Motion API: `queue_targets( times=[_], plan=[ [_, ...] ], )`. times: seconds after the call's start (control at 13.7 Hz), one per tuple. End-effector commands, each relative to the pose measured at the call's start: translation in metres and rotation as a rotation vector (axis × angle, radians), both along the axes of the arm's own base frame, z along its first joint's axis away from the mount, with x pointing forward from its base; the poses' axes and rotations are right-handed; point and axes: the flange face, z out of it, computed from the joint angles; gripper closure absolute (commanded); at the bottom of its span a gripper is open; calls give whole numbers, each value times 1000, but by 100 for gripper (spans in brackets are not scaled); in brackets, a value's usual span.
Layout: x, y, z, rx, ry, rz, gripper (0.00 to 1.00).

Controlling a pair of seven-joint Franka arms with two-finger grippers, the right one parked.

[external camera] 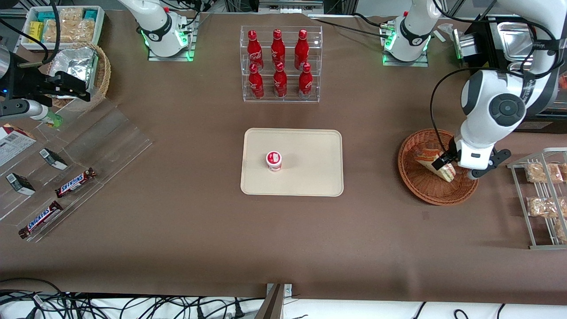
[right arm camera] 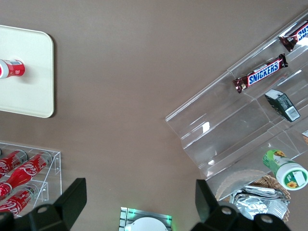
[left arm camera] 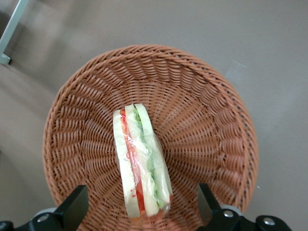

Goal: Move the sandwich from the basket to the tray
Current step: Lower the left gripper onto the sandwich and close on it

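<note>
The sandwich (left arm camera: 139,159), a wrapped wedge with pale bread and red and green filling, lies in the round reddish-brown wicker basket (left arm camera: 207,106) toward the working arm's end of the table. My left gripper (left arm camera: 142,209) hangs just above the basket, open, one black finger (left arm camera: 77,204) on each side of the sandwich's wide end and neither touching it. In the front view the gripper (external camera: 456,168) covers part of the sandwich (external camera: 429,158) in the basket (external camera: 416,190). The beige tray (external camera: 310,150) lies at the table's middle.
A small red-and-white cup (external camera: 274,160) stands on the tray. A clear rack of red bottles (external camera: 280,64) stands farther from the front camera than the tray. A wire rack with snack packets (external camera: 542,199) is beside the basket. Snickers bars (external camera: 75,182) lie on an acrylic display toward the parked arm's end.
</note>
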Motion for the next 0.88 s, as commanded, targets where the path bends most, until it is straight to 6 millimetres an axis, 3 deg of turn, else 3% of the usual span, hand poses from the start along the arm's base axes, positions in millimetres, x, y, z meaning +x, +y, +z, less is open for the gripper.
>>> queue_targets(
  times=[0.0,0.51,0.8],
  plan=[
    [-15,-4,-25,7,-31,5,0],
    [-17,4,-56,-13,-32,19,0],
    [-16,5,-59,-14,-29,27,0]
  ],
)
